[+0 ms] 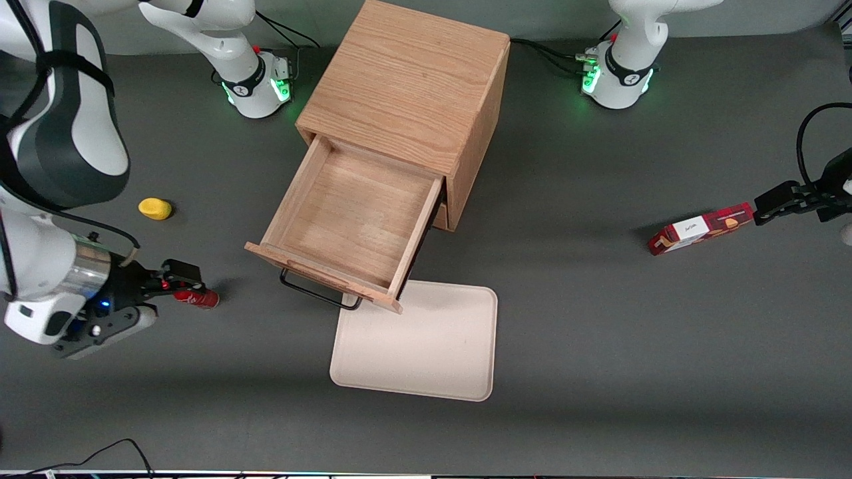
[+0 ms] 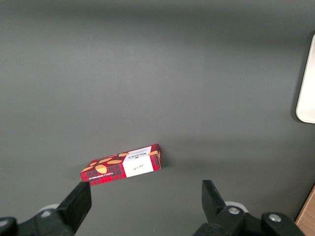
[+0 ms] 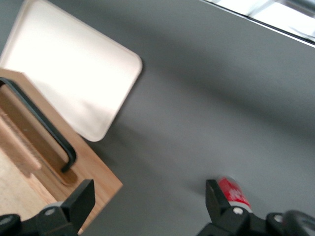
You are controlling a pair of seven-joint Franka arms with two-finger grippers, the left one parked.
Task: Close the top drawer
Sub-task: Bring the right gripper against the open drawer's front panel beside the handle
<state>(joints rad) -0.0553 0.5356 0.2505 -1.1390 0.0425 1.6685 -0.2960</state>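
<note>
Top drawer (image 1: 346, 223) is seen pulled well out of the light oak cabinet (image 1: 406, 86), which sits about mid-bench, so the shallow wooden box is fully on show and nothing is seen inside it. Its black wire handle (image 1: 318, 293) hangs off the front panel on the side nearest the front camera, and that front edge overlaps a corner of the cream tray (image 1: 426, 346) lying flat on the dark grey bench (image 1: 599, 332) just in front of the drawer. The pincer (image 1: 170, 283) is held over the bench toward the working arm's end, well apart from the drawer, with its fingers spread open and nothing gripped between them. A small red can (image 1: 198, 298) is lying on the bench, seen next to the fingertips in the picture; whether it's being touched can't be told. In the right wrist view the same open fingers (image 3: 78, 199) are seen with the drawer front and handle (image 3: 42, 125) near one and the red can (image 3: 234, 192) near the other. A yellow lump (image 1: 155, 208) is spotted farther from the front camera than the pincer, and a red snack box (image 1: 702, 228) is lying toward the parked arm's end.
</note>
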